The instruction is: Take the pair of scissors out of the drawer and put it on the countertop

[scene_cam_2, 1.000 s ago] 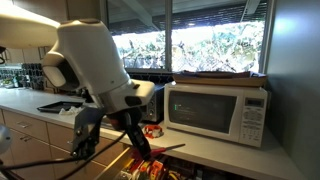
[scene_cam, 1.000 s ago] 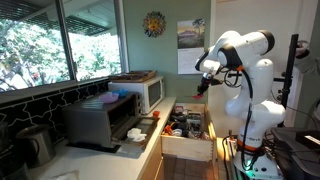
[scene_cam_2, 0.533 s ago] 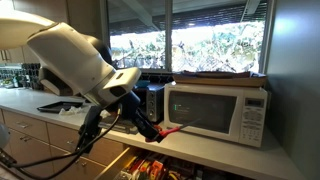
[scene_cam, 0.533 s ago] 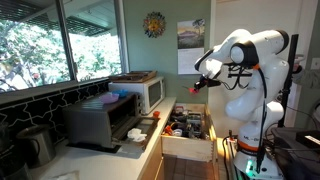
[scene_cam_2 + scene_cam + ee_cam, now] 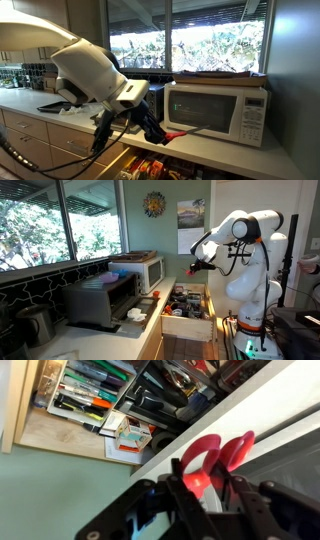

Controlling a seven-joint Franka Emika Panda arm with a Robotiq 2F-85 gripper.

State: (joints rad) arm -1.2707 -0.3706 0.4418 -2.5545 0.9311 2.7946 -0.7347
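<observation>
in an exterior view: black two-finger gripper (image 5: 200, 264) clenched on red-handled scissors (image 5: 193, 269), at 12 o'clock of open cream drawer (image 5: 187, 327) | in an exterior view: scissors (image 5: 181, 131), pale countertop (image 5: 235, 157) at 5 o'clock | wrist view: scissors (image 5: 213, 458) pinched in gripper (image 5: 208, 488), drawer (image 5: 60, 432) at 11 o'clock

Bright window daylight, dim interior, blurred low-resolution wrist view.

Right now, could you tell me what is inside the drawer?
The drawer holds markers, pens and other office supplies in divided trays. The scissors are out, held by the gripper. What lies beneath the top layer is covered.
</observation>
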